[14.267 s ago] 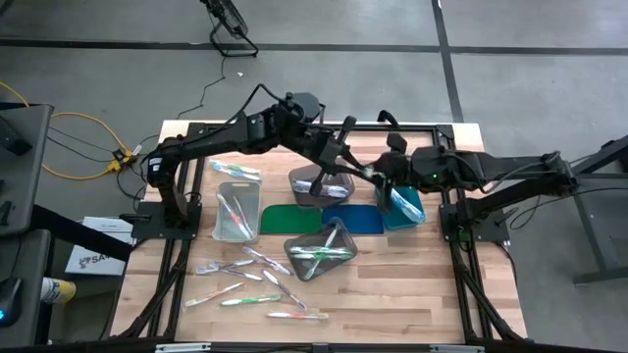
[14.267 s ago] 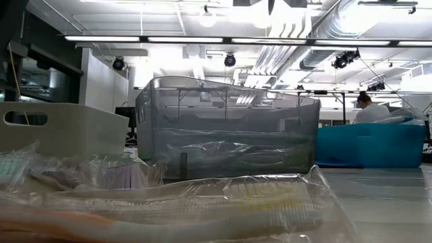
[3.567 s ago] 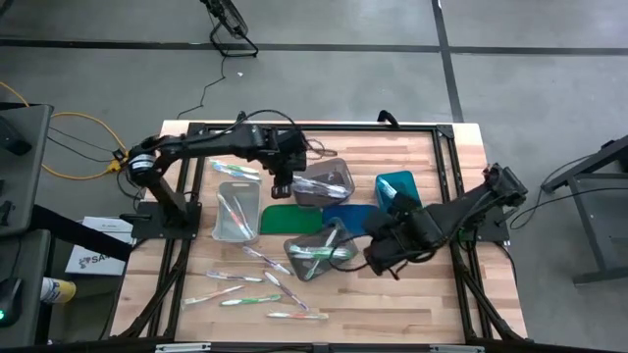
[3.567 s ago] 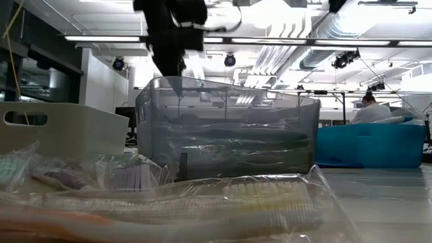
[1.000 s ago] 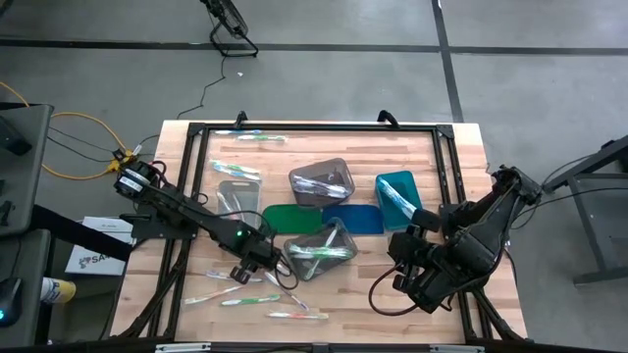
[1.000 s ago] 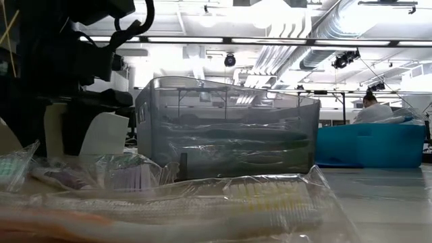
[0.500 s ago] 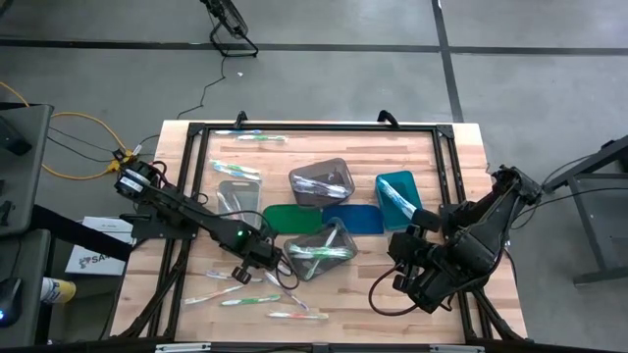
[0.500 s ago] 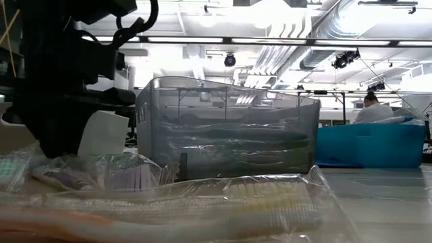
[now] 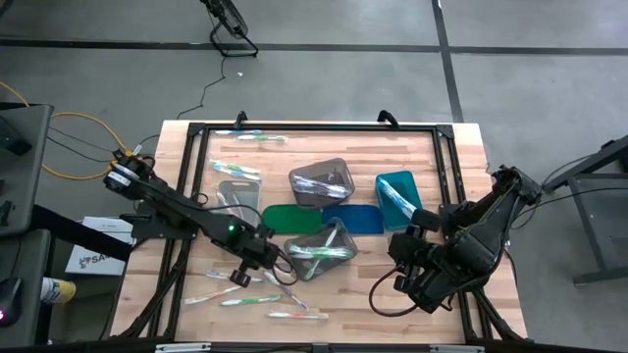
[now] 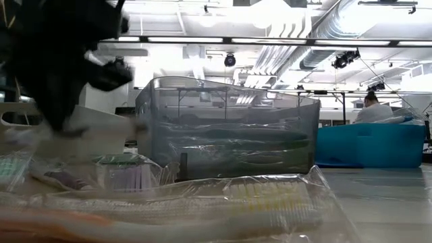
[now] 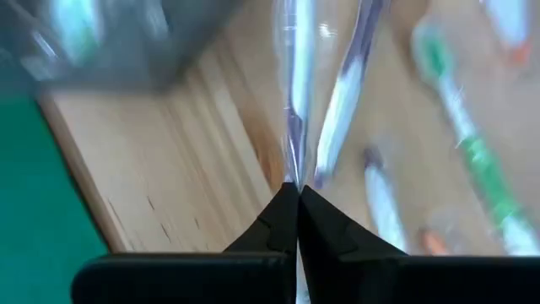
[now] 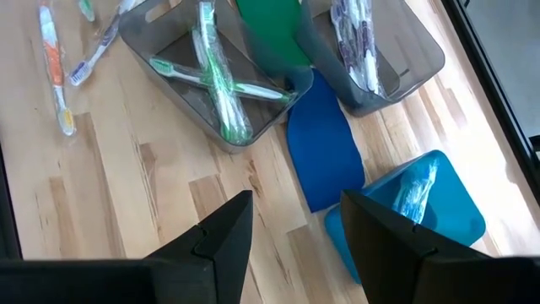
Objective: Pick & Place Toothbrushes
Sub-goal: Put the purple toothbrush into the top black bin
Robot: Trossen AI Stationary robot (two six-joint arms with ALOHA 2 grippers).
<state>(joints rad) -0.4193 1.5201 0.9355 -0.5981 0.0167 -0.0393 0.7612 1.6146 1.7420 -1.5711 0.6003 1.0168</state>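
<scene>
Toothbrushes (image 9: 235,299): thin sticks sealed in crinkly clear wrappers, green, orange and purple accents, scattered on the wood-slat table (image 9: 461,157) near its front-left part; more lie in the clear grey bin (image 9: 321,249). My left gripper (image 9: 267,257) sits just beside that bin, its dark tapered fingers (image 11: 278,221) pinched together on the clear wrapper of a purple-accented toothbrush (image 11: 337,101). My right gripper (image 12: 295,221) hangs over the front-right table, fingers partly open, holding nothing.

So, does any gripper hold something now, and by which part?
The left gripper is shut on the clear wrapper of a purple toothbrush, at the wrapper's end. The right gripper is open and holds nothing.
</scene>
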